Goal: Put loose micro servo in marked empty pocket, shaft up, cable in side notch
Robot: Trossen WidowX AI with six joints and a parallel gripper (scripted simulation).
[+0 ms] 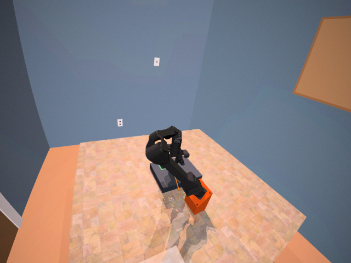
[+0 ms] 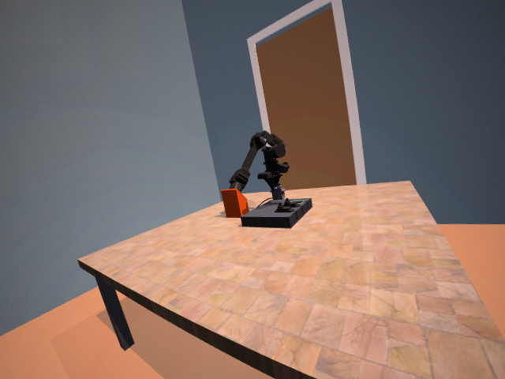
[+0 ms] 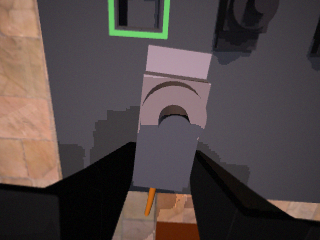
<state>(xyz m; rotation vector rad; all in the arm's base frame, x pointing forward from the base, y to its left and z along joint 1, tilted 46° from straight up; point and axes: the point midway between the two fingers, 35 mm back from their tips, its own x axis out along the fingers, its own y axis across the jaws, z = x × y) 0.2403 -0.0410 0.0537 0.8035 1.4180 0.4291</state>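
Observation:
My gripper (image 3: 163,153) is shut on the grey micro servo (image 3: 172,89) (image 2: 278,193), with one finger on each side of its body. The round top and output shaft face up toward the wrist camera. The orange cable (image 3: 150,201) (image 1: 177,187) trails from the end nearest the gripper. The servo is over the dark deck (image 3: 80,75) (image 2: 265,212) (image 1: 158,177); its exact height is unclear. The green-outlined empty pocket (image 3: 138,35) (image 1: 162,169) is just beyond the servo's far end, slightly left, in the wrist view. The arm hides the servo in the top view.
A dark fitted servo (image 3: 250,17) sits right of the pocket in the wrist view, with part of another at the right edge. The orange arm base block (image 1: 198,202) (image 2: 232,203) stands beside the deck. The patterned table (image 1: 113,198) (image 2: 245,260) is underneath.

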